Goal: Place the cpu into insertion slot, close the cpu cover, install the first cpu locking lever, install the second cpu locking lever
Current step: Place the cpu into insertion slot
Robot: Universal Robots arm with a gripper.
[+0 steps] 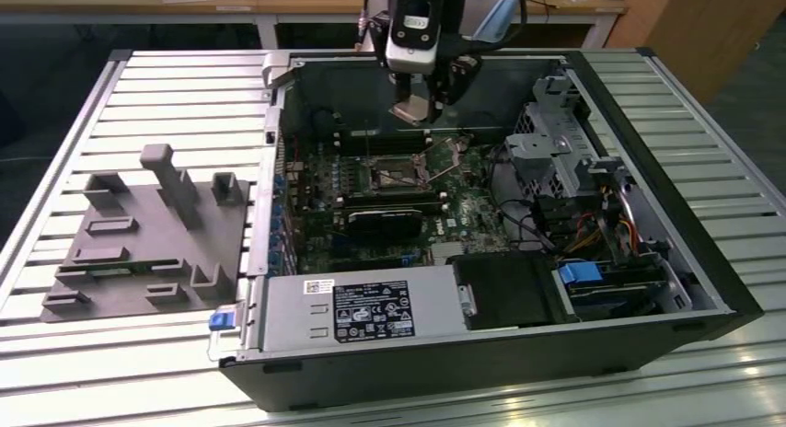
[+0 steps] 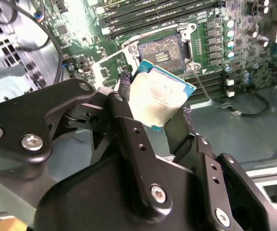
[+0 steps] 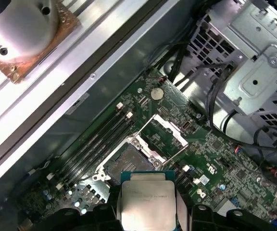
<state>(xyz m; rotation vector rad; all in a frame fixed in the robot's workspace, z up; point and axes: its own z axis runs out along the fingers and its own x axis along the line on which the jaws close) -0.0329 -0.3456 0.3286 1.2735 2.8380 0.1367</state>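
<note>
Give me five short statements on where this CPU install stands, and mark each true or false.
1. The gripper is shut on the cpu. True.
2. The cpu already sits in the insertion slot. False: the slot is empty, and the gripper holds the cpu clear of it.
3. The cpu cover is closed over the slot. False: it stands swung open beside the slot.
4. The computer case lies on its side with its inside open to view. True.
5. A grey fixture sits at the exterior view's left of the computer case. True.
</note>
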